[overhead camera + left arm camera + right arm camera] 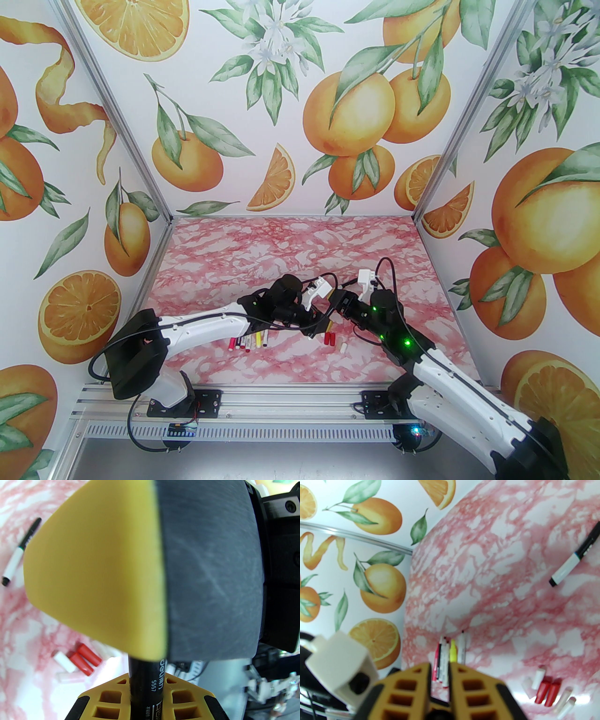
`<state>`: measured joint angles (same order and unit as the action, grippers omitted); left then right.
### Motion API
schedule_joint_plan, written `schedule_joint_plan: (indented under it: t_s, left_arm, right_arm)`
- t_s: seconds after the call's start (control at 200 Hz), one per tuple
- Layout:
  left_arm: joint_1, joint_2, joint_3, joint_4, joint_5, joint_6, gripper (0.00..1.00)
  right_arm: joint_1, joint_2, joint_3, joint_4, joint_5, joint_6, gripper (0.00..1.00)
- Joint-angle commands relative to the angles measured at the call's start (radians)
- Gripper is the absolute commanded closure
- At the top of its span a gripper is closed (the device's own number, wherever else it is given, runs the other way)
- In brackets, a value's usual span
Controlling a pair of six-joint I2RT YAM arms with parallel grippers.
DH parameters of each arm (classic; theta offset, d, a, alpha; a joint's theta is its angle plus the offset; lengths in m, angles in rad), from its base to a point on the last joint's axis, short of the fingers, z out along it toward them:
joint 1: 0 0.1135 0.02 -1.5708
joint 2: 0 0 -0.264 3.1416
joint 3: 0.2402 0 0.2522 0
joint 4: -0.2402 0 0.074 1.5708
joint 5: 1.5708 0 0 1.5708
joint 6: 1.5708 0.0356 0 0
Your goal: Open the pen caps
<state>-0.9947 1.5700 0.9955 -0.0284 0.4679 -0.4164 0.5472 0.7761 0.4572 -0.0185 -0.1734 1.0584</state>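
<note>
While it hangs above the desk, we see a black pen clamped in the left end effector — the right end effector closed over its other end, cap hidden. Loose pen caps lie near right; the other pens near left.

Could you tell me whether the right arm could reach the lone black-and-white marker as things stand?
Probably not yet. The marker lies apart on the table, unobstructed, but the right gripper is shut on the black pen that the left gripper also clamps.
</note>
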Motion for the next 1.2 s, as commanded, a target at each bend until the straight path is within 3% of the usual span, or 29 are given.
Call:
schedule_joint_plan:
  t_s: [0.0,0.901,1.196]
  left_arm:
    - [-0.039,-0.010,0.049,-0.087,-0.090,0.076,0.94]
    - [-0.171,-0.065,-0.012,-0.224,-0.344,0.167,0.97]
    - [-0.185,-0.087,-0.027,-0.251,-0.404,0.161,0.97]
  right_arm:
    - [-0.003,-0.042,-0.006,-0.033,0.097,-0.009,0.88]
    - [-0.148,-0.111,0.109,-0.191,0.208,-0.098,0.90]
    - [-0.152,-0.109,0.114,-0.191,0.316,-0.112,0.90]
